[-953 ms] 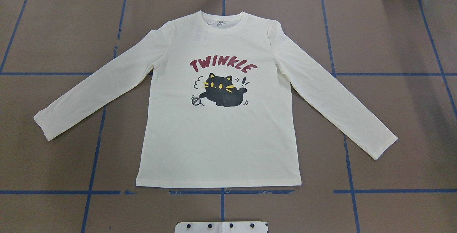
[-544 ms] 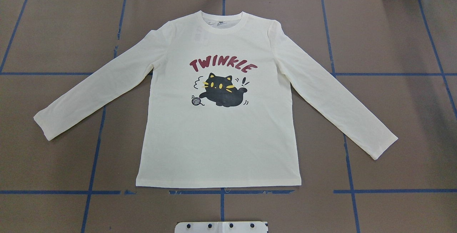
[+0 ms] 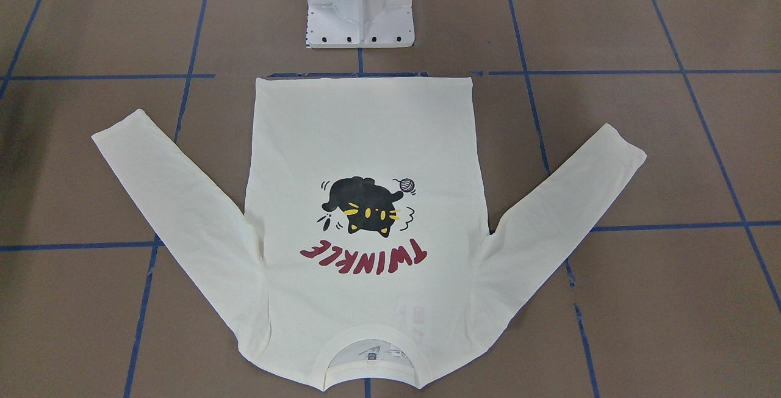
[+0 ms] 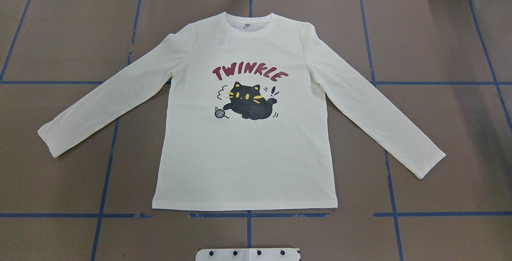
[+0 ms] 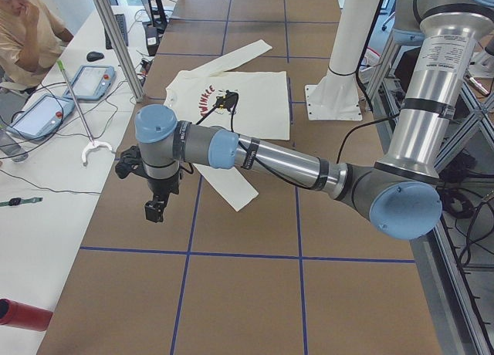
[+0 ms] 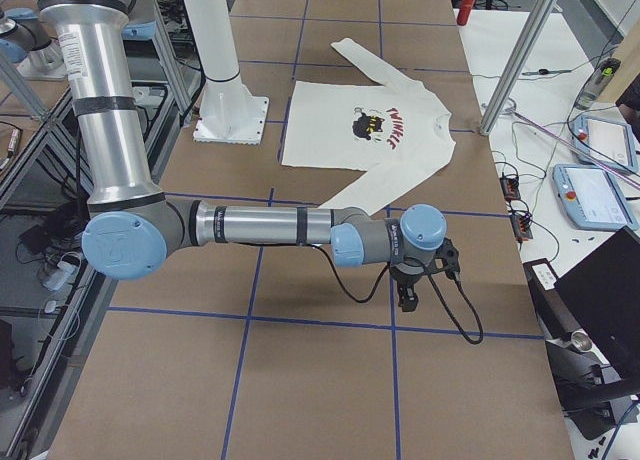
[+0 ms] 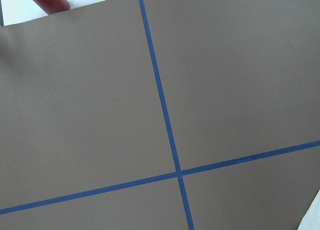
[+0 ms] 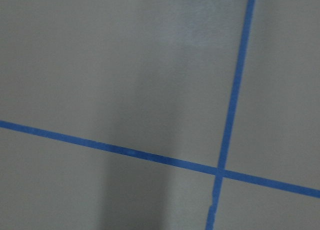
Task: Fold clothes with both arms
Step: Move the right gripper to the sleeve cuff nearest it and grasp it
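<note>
My left fingers [image 5: 154,210]: hanging above bare table [image 4: 440,33], apart from the near cuff; I cannot tell how wide they stand, and nothing shows in them.
My right fingers [image 6: 408,298]: the same, off the opposite cuff.
Cream-white long-sleeved T-shirt [image 4: 248,161]: flat at mid-table, cat print and "TWINKLE" up, sleeves spread, hem toward my white pedestal base [image 3: 360,13].

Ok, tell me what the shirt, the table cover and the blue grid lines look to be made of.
T-shirt: soft knit fabric, probably cotton jersey; matte, lies limp and flat.
Table cover: likely brown paper or cardboard sheet; dull, uniform, no shine.
Grid lines: apparently blue adhesive tape; thin strips with small breaks and offsets.
</note>
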Robot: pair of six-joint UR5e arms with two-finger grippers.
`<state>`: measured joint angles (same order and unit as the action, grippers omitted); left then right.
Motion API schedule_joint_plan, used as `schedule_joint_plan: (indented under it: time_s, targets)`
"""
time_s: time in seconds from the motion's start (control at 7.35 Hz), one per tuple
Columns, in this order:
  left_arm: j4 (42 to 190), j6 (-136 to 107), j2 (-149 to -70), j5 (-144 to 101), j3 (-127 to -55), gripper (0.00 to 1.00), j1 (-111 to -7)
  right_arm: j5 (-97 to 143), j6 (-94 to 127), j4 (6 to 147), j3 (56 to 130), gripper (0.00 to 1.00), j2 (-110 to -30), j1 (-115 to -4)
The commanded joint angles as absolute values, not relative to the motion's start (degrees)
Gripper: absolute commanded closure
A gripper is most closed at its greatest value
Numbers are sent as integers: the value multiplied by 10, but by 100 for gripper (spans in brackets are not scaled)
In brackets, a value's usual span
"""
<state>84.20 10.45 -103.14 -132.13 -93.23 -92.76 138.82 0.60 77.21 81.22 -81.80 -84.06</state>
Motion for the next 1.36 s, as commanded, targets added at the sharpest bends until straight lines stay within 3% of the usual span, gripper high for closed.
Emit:
schedule_joint_plan:
  time_s: [0.0,0.27,0.54,0.82,1.22]
  targets:
    - [845,107,-1028,-1325,-940,0,-915,1411,150,571,822,0,-873,-776]
    - [945,106,-1010,-1357,-926,0,-908,1408,460,345,843,0,-928,-676]
    - [1080,105,-966,-1387,-878,0,-903,1395,627,330,895,0,-950,-603]
    - [1087,104,-965,-1409,-871,0,-903,1331,633,330,930,1,-1003,-550]
    - [1088,67,-964,-1446,-873,0,-902,1279,757,330,934,15,-1024,-498]
